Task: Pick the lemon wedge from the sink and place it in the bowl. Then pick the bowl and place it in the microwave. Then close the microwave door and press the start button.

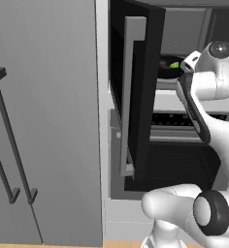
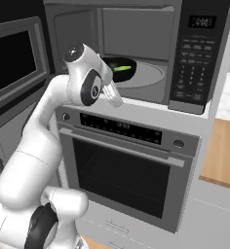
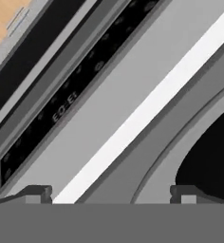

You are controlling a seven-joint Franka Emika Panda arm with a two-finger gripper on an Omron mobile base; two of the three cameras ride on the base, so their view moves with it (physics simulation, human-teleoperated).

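The dark bowl (image 2: 118, 69) sits on the glass turntable (image 2: 148, 75) inside the open microwave (image 2: 136, 34), with the green lemon wedge (image 2: 122, 68) lying in it. The left base view shows the bowl (image 1: 166, 67) and wedge (image 1: 174, 64) past the door's edge. My gripper (image 2: 115, 99) hangs just in front of the bowl, over the microwave's front sill. In the hand view its fingertips (image 3: 38, 192) stand wide apart, open with nothing between them, and the bowl's dark rim (image 3: 213, 156) lies to the right. The microwave door (image 1: 138, 97) is swung fully open. The sink is out of view.
The keypad (image 2: 192, 63) runs down the microwave's right side. Below it is the oven (image 2: 126, 180) with its bar handle and control panel (image 3: 61, 109). Tall grey cabinet doors (image 1: 43, 121) fill the left. A wooden counter (image 2: 226, 151) lies at the right.
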